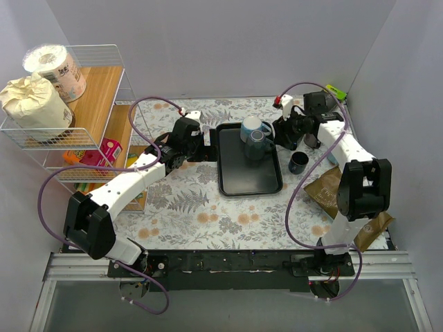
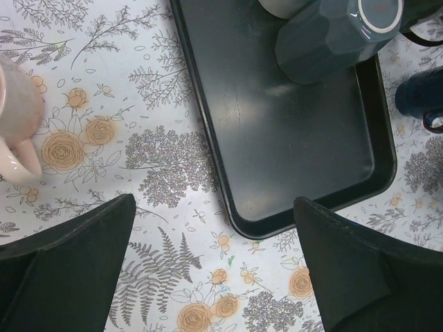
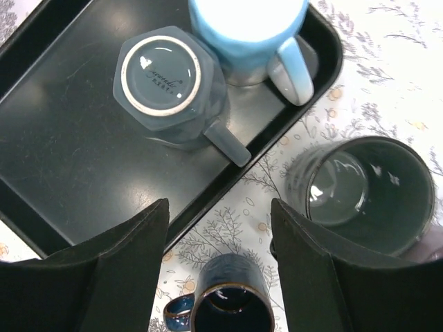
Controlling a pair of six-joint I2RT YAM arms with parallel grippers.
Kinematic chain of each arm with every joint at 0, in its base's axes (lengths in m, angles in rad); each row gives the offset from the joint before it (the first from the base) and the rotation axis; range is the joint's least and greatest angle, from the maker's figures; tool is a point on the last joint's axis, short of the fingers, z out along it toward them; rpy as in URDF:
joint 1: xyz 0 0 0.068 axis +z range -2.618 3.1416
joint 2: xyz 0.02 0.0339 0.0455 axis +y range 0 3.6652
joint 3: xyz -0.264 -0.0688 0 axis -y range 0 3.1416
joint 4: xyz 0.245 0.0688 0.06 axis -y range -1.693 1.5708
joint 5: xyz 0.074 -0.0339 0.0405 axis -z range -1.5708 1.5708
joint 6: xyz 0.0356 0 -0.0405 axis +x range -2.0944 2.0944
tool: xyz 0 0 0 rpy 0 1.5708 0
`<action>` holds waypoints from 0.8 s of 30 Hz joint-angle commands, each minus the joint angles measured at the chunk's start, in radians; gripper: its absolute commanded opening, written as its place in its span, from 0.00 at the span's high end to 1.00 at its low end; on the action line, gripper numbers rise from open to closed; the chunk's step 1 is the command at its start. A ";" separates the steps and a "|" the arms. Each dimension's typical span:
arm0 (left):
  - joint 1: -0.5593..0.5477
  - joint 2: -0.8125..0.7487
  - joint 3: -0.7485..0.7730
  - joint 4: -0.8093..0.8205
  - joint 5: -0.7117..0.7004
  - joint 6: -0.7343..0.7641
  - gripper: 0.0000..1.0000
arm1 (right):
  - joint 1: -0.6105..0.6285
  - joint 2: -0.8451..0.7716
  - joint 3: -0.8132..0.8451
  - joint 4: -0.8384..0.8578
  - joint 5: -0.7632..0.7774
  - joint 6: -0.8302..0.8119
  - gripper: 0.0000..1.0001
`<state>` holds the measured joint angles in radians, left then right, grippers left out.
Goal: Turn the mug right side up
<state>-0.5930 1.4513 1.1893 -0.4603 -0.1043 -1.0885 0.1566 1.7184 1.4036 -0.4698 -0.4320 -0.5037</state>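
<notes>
Nearest my lenses, both pincers gape, holding nothing. Left gripper (image 2: 214, 228) hangs over the near-left corner of the tray (image 2: 291, 152), with one pink mug (image 2: 17, 117) off to its left. I count two mugs at the tray's far end, the bottom-up grey mug (image 3: 169, 86) just beside a light-blue mug (image 3: 249, 28); the near half is bare. Right gripper (image 3: 218, 221) sits off the tray's right edge, over one small dark cup (image 3: 232, 304) and one dark grey mug (image 3: 363, 187), both mouth-up.

Light's bright and even from overhead with only soft shadows, there's a faint sheen on the black tray (image 2: 291, 152), the pale blue mug (image 3: 239, 41) at 12 o'clock in the right wrist view looks blown out, and the dark fingers (image 3: 104, 277) at 6 are blurry.
</notes>
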 commanded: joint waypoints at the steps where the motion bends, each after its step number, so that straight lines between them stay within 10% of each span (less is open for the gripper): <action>1: -0.005 -0.008 0.043 -0.034 0.012 0.015 0.02 | 0.001 0.044 0.092 -0.084 -0.117 -0.143 0.33; 24: -0.007 0.053 0.072 -0.031 0.012 0.042 0.02 | 0.084 0.178 0.017 0.146 0.059 -0.329 0.43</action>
<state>-0.5934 1.5074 1.2289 -0.4931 -0.0929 -1.0622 0.2436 1.8915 1.4132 -0.3878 -0.3843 -0.7826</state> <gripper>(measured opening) 0.981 0.581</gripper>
